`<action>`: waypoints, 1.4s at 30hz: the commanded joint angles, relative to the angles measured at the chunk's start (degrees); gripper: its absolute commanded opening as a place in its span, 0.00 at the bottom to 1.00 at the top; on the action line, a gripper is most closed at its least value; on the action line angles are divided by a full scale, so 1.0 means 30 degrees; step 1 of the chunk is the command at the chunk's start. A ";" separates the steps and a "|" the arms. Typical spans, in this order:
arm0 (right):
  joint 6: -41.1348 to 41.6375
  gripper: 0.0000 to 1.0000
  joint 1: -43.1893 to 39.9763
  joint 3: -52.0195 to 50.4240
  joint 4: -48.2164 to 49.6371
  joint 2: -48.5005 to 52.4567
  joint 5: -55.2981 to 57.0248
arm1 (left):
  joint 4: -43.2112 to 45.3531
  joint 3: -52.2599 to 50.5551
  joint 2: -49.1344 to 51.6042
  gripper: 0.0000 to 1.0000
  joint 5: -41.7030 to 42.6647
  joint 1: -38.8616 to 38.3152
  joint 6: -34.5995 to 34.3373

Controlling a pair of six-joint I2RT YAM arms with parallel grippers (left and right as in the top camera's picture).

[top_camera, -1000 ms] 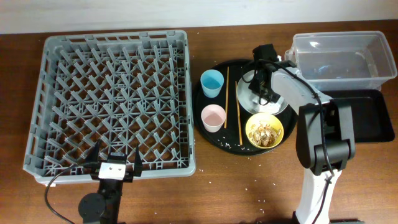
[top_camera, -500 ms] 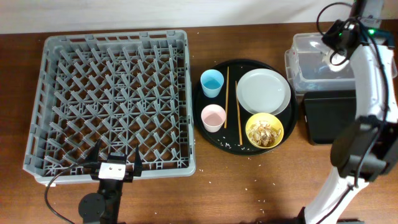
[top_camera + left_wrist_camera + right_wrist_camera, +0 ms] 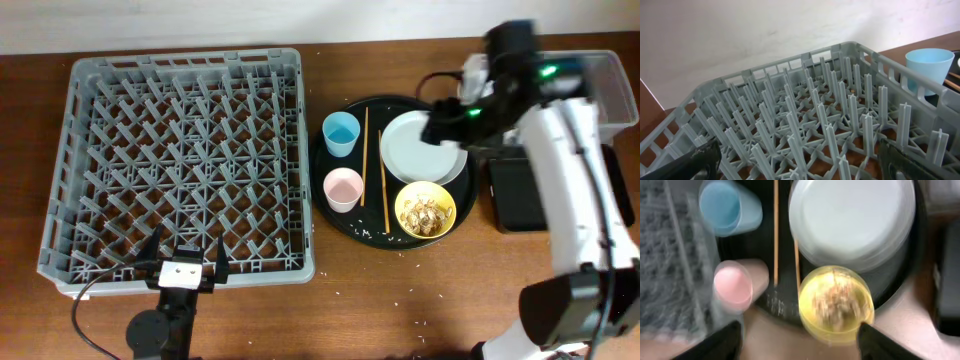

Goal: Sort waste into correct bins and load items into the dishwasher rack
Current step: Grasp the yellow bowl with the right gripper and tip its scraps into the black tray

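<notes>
Toward the bench's right half, on the round black tray [image 3: 368,215], we log the white plate [image 3: 415,150], the yellow bowl [image 3: 425,209] of food chunks [image 3: 422,212], the light-blue cup [image 3: 341,133], the pink cup [image 3: 343,189] and two chopsticks [image 3: 384,190]. The right claw [image 3: 800,327] hangs above the plate's right side, blurred, fingers spread and holding nothing. The left claw [image 3: 187,262] sits at the near edge by the dishwasher rack [image 3: 180,150], likewise spread. The clear tub [image 3: 615,80] is at the far right corner, with the black rectangular tray [image 3: 515,195] just nearer.

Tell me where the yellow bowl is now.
Overhead, the yellow bowl sits on the round black tray at its near-right edge, just below the white plate and right of the chopsticks.
</notes>
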 commanded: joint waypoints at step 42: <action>-0.9930 0.04 -1.8141 -1.1409 0.8437 0.0146 -1.9693 | -0.0051 -0.0073 -0.0095 0.99 0.0204 0.0131 0.0291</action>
